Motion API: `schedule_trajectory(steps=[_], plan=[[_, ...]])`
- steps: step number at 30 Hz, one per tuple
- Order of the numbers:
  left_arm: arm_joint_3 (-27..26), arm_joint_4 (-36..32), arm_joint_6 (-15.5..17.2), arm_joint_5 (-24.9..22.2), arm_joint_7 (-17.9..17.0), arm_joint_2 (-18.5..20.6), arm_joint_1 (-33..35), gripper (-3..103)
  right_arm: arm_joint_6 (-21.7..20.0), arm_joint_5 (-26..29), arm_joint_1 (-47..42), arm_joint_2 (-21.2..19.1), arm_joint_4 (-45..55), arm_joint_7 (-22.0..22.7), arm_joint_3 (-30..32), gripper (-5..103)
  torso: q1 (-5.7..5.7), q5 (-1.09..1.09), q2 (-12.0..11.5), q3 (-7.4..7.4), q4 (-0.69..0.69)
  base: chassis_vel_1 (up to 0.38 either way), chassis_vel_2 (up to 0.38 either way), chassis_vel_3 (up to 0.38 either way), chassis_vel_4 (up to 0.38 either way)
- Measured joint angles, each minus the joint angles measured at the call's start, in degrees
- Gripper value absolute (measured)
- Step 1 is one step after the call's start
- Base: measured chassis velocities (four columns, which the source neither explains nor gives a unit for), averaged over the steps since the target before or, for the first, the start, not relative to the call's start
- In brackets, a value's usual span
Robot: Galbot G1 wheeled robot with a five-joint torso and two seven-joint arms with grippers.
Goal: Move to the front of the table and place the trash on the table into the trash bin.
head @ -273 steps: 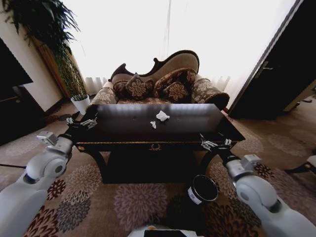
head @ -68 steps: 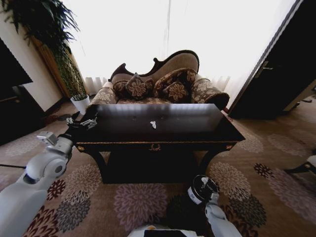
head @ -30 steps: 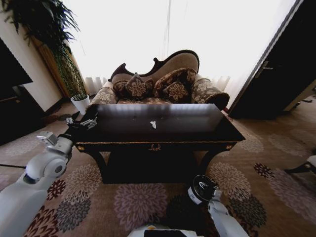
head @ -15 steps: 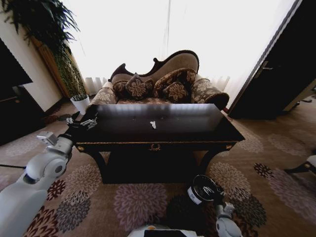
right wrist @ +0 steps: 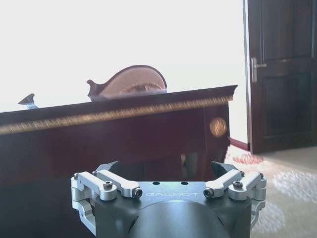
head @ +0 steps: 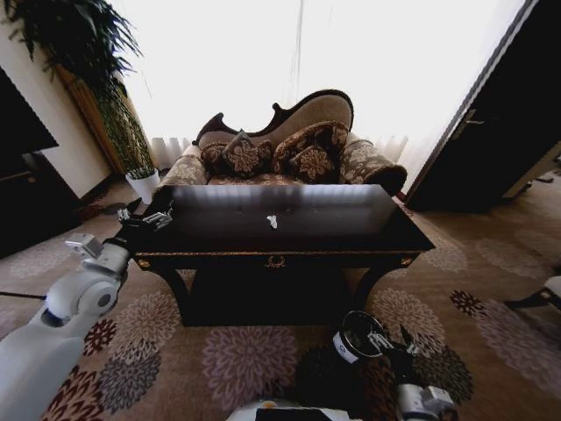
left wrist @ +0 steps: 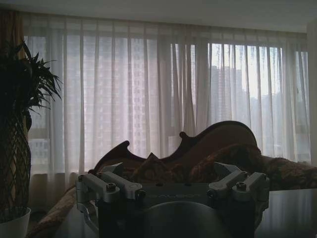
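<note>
The dark glossy table [head: 351, 230] stands straight ahead with one small white paper scrap, the trash [head: 273, 221], near the middle of its top. On the carpet in front of the table's right leg sits the black trash bin [head: 356, 336], much lower than the table. My right gripper [head: 391, 341] hangs low, just right of the bin's rim, open and holding nothing. The right wrist view has its fingers spread [right wrist: 163, 167] toward the table's gold-trimmed edge [right wrist: 119, 116]. My left gripper [head: 145, 216] is parked at the table's left corner, and it is open [left wrist: 171, 174].
A patterned sofa [head: 289, 145] with cushions stands behind the table. A white plant pot [head: 143, 183] and tall plant are at the back left, and a dark door [head: 491, 132] at the right. Flowered carpet [head: 219, 360] surrounds the table.
The larger white wad seen on the table 9 s ago is gone. My right gripper has drawn away from over the bin toward the right. The left arm has not moved.
</note>
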Motion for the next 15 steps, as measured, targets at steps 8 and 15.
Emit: schedule_trajectory(steps=[8, 15], plan=[[0.0, 0.0, 0.0, 0.0, 0.0, 0.0, 0.0, 100, -4.9, -0.1, -0.6, -1.6, 11.4, 1.6, 1.7, 100, 0.00, -0.01, 0.0, 0.00, 0.00, 0.000, 0.000, 0.000, 0.000], [0.0, 0.0, 0.0, 0.0, 0.0, 0.0, 0.0, 100, -14.1, 1.2, 8.5, -9.8, 15.6, 7.6, -0.8, 100, 0.01, 0.00, 0.0, 0.01, 0.00, 0.000, 0.000, 0.000, 0.000]])
